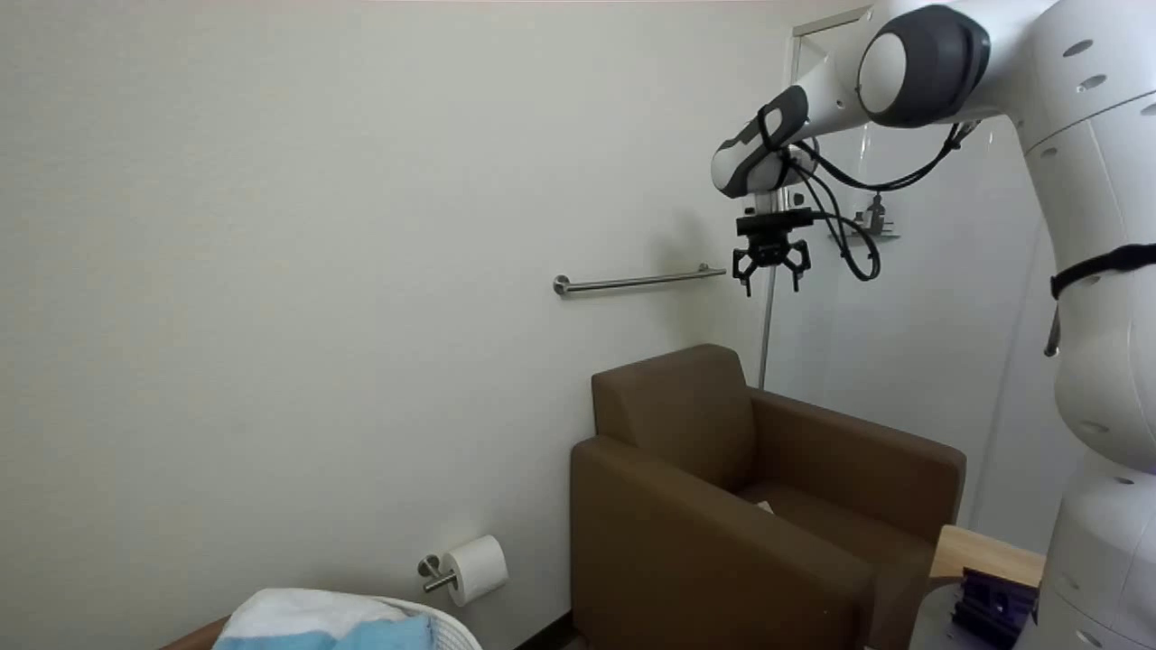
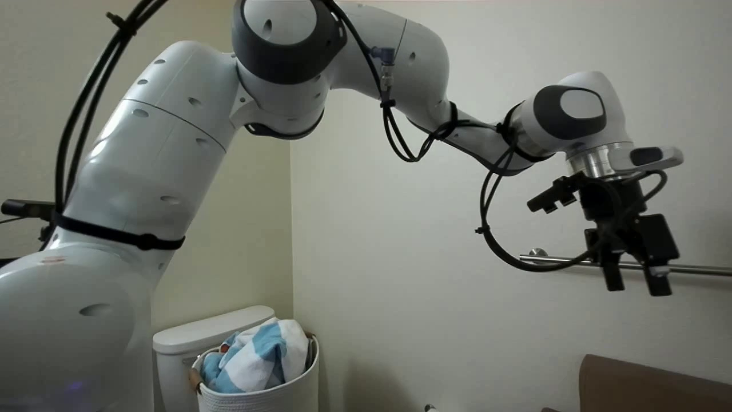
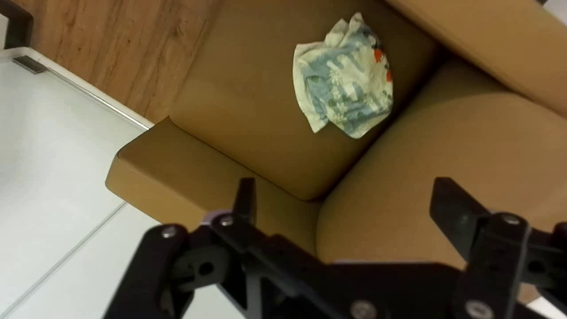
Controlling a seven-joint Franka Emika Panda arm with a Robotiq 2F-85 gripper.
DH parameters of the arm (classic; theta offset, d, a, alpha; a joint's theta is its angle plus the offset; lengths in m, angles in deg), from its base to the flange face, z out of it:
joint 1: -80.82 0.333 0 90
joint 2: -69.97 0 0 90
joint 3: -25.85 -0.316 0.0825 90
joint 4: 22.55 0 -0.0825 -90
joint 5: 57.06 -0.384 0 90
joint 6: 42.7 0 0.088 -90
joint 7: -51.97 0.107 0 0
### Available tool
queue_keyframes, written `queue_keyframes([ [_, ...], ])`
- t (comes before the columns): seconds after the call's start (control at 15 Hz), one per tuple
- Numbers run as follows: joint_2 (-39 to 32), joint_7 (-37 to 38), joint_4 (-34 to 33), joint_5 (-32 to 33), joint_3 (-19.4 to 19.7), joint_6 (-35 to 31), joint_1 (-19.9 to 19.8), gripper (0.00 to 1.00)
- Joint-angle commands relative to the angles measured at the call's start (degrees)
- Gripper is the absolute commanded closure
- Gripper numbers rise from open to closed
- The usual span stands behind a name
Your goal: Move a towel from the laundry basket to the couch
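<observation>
The couch is a brown armchair [image 1: 686, 533], partly seen in an exterior view [image 2: 646, 383] and from above in the wrist view [image 3: 487, 150]. A small crumpled cloth or towel [image 3: 345, 84], cream and blue-green with red spots, lies on its seat. In an exterior view only a pale corner of it [image 1: 765, 507] shows. The white laundry basket [image 2: 263, 400], also at the bottom edge of an exterior view [image 1: 459, 632], holds a bunched white and blue towel [image 2: 257, 357]. My gripper [image 3: 345, 181] is open and empty, high above the couch, away from the basket.
A metal towel bar [image 1: 632, 283] is on the wall behind the gripper. A toilet paper roll [image 1: 479, 571] sits between basket and couch. A toilet tank [image 2: 211, 332] stands behind the basket. A white panel [image 3: 57, 146] stands beside the couch. A wooden surface [image 1: 989, 552] is near the robot base.
</observation>
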Motion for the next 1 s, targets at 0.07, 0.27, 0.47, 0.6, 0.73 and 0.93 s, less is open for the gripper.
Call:
queue_keyframes([
  [0.07, 13.19, -4.51, 13.66, 4.71, -3.28, 4.12, 6.02, 0.0],
  [0.27, 18.86, -4.93, 20.73, 4.92, -7.03, 5.7, 9.89, 0.0],
  [0.47, 23.52, -4.82, 27.43, 4.71, -11.64, 5.8, 14.02, 0.0],
  [0.6, 27.39, -4.39, 32.14, 4.35, -14.95, 4.47, 16.71, 0.0],
  [0.73, 30.38, -4.48, 35.88, 2.56, -18.63, 2.25, 19.58, 0.0],
  [0.93, 33.12, -3.07, 39.3, 2.65, -23.68, -2.54, 23.31, 0.0],
])
